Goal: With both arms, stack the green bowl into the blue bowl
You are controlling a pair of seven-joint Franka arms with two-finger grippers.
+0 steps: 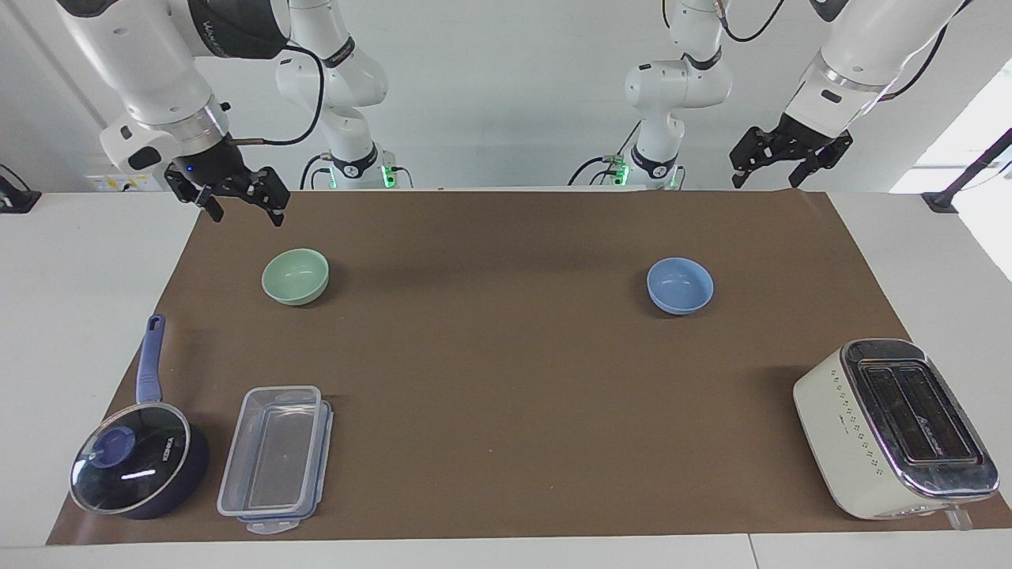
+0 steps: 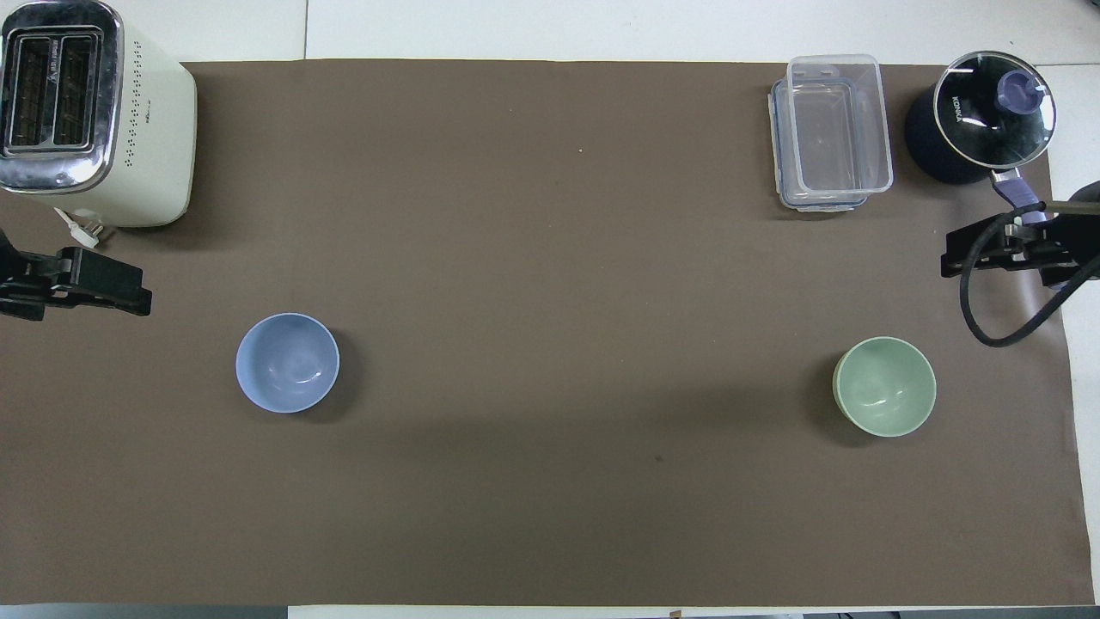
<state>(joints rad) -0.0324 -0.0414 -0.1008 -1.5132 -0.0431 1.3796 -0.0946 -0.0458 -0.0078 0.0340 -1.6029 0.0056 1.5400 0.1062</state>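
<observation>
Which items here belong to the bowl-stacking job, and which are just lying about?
Job: green bowl, blue bowl, right gripper, left gripper.
Lying about: saucepan, clear container, toaster, brown mat.

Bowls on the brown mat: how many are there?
2. The green bowl sits toward the right arm's end of the table, the blue bowl toward the left arm's end. Both are empty, and none looks hidden.

"KONKA" stands on the saucepan's glass lid [image 2: 994,107] (white letters near its rim).
</observation>
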